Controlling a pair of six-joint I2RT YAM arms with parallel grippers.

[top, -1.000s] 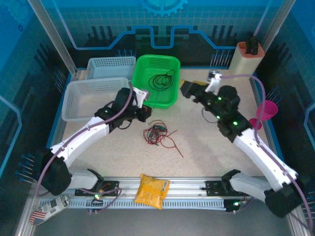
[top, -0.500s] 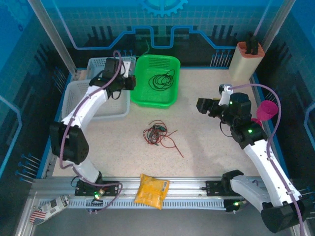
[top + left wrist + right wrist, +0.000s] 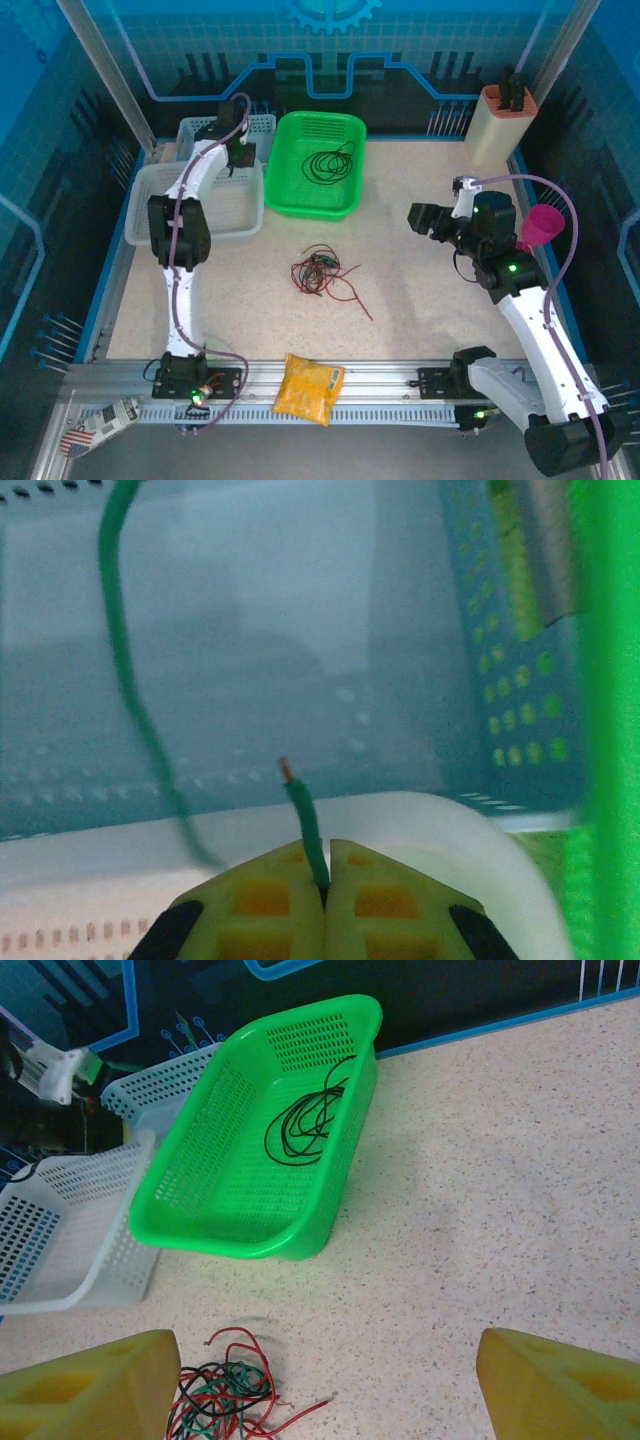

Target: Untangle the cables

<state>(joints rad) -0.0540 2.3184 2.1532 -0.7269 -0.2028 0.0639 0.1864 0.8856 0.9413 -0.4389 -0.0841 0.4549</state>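
Observation:
A tangle of red, green and black cables (image 3: 318, 272) lies on the table's middle; the right wrist view has it at the lower left (image 3: 220, 1400). A loose black cable (image 3: 325, 163) is coiled in the green basket (image 3: 290, 205). My left gripper (image 3: 240, 150) hangs over the white and light-blue baskets at the back left, shut on a green cable (image 3: 305, 820) whose bare end sticks up between the pads (image 3: 327, 880), the rest looping off to the left. Right of the tangle and apart from it, my right gripper (image 3: 418, 218) stands open (image 3: 325, 1390) with nothing between its fingers.
A white basket and a light-blue one stand left of the green one (image 3: 250, 1245). A yellow bag (image 3: 308, 388) lies on the front rail. A pink cup (image 3: 540, 225) and a beige holder (image 3: 495, 125) stand at the right edge.
My left arm has swung from beside the tangle back and down to the white and light-blue baskets, carrying the green cable. My right arm has drawn back to the right, its jaws slightly narrower.

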